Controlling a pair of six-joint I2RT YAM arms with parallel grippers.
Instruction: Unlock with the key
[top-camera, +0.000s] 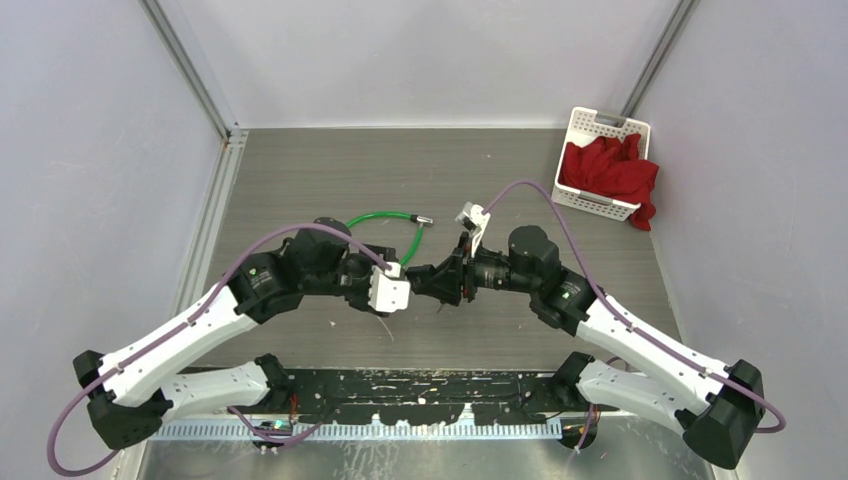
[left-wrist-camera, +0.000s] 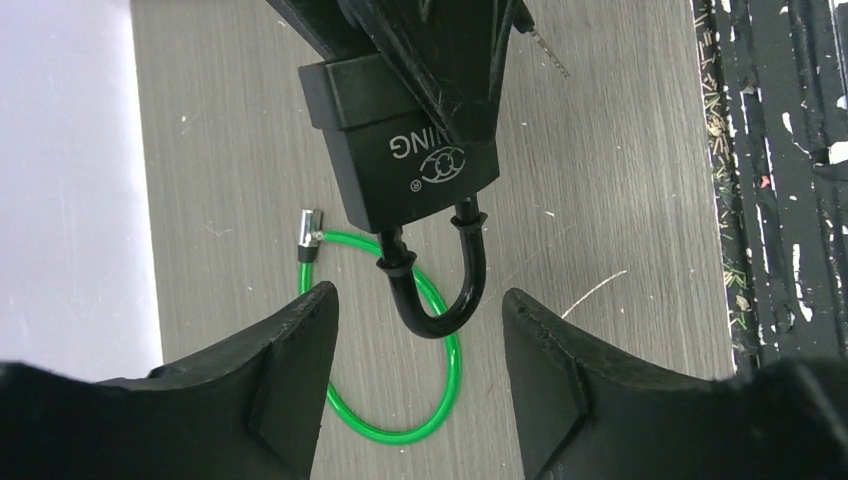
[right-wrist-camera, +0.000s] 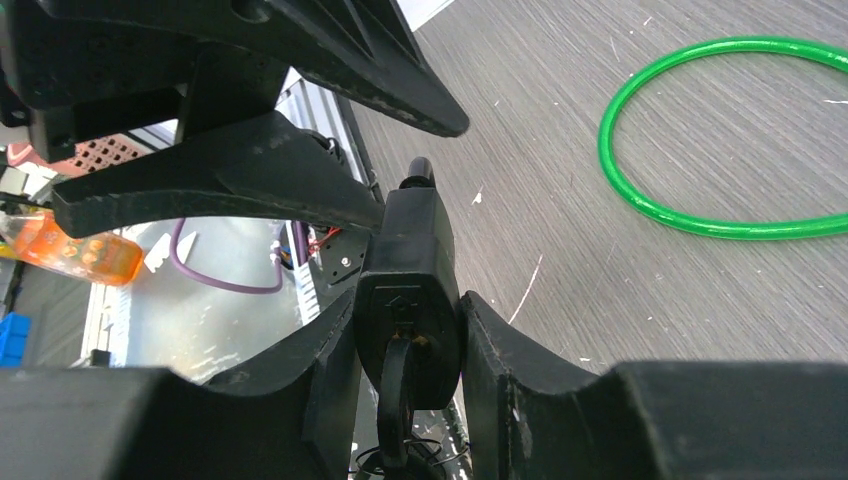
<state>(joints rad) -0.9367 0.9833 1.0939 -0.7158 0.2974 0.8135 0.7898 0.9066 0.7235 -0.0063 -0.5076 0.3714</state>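
Pinched in the right gripper (right-wrist-camera: 408, 305): black padlock (right-wrist-camera: 405, 240), key (right-wrist-camera: 395, 395) inserted. Beside the shackle (left-wrist-camera: 440, 320), the left gripper (left-wrist-camera: 418, 293) hangs spread; a bump could twist the padlock loose.

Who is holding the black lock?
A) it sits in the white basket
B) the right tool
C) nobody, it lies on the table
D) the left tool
B: the right tool is shut on the lock, squeezing it from both sides, while the left tool is open and holds nothing.
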